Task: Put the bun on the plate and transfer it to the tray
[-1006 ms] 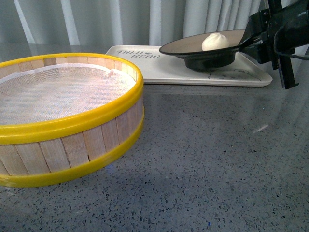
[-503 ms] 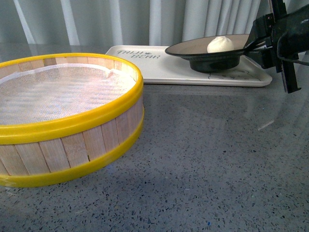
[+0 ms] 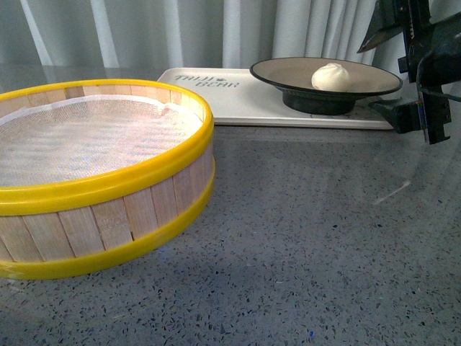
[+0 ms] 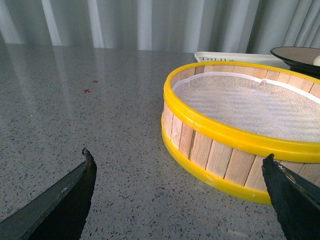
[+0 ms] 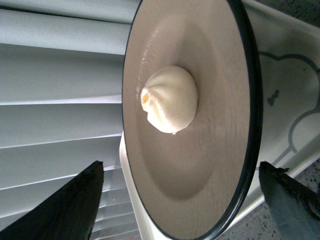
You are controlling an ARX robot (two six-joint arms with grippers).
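Observation:
The cream-white bun point(image 3: 330, 76) sits in the middle of the beige plate point(image 3: 288, 71) with the black rim. The plate stands level on the cream-white tray point(image 3: 238, 101) at the back right. My right gripper point(image 3: 395, 71) is open just right of the plate's rim, one finger above it and one below, not touching. In the right wrist view the bun point(image 5: 169, 100) lies on the plate point(image 5: 215, 165), which stands on the tray point(image 5: 290, 90), with my open right gripper point(image 5: 181, 169) around the plate's near edge. My left gripper point(image 4: 179, 159) is open and empty beside the steamer basket.
A yellow-rimmed wooden steamer basket point(image 3: 101, 173) with a white cloth liner fills the left foreground; it also shows in the left wrist view point(image 4: 240, 125). The grey speckled tabletop point(image 3: 310, 238) spreads in front of the tray. Pale curtains hang behind.
The plate with the bun came down from a tilted hold onto the tray and now stands level. My right gripper opened and let go of its rim.

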